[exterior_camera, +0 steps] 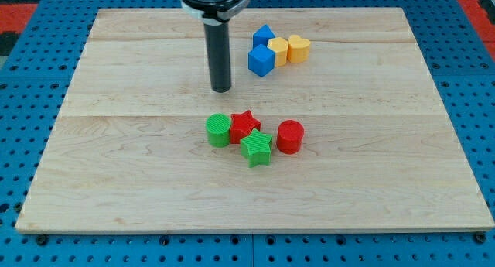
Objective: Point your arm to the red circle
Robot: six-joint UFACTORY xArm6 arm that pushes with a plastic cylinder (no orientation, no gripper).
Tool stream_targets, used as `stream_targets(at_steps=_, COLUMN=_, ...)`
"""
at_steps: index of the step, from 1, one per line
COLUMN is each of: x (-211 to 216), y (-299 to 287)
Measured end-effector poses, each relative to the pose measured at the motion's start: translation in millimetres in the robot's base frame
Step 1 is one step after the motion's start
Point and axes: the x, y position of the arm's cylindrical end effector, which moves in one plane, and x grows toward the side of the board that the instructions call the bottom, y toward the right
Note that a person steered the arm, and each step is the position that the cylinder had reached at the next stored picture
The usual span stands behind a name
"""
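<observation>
My tip (221, 89) rests on the bench (116, 182), above the green circle (219, 130) and well apart from the red circle (290, 136). That short cylinder stands upright, axis vertical, just right of the green star (256, 148). This tool is a plain rod with nothing to open or close.

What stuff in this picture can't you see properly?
- The arm above my tip: cut off by the view's top edge.
- The yellow blocks: bunched against the blue blocks, so their shapes are unclear.
- The red star: its lower part is covered by the green star.
- The red circle: its far side is hidden.
</observation>
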Motion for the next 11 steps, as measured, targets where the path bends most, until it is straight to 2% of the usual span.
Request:
stream_targets(at_steps=1, x=0, y=-34)
stream_targets(at_steps=2, x=23, y=-30)
stream_targets(at_steps=3, x=51, y=33)
stream_targets(at_steps=4, x=21, y=102)
stream_targets(at_steps=5, x=10, y=189)
stream_targets(at_steps=6, x=28, y=204)
stream_targets(at_steps=7, x=71, y=203)
stream_targets(at_steps=8, x=88, y=203)
stream_targets(at_steps=10, x=174, y=172)
stream_targets(at_steps=11, x=174, y=172)
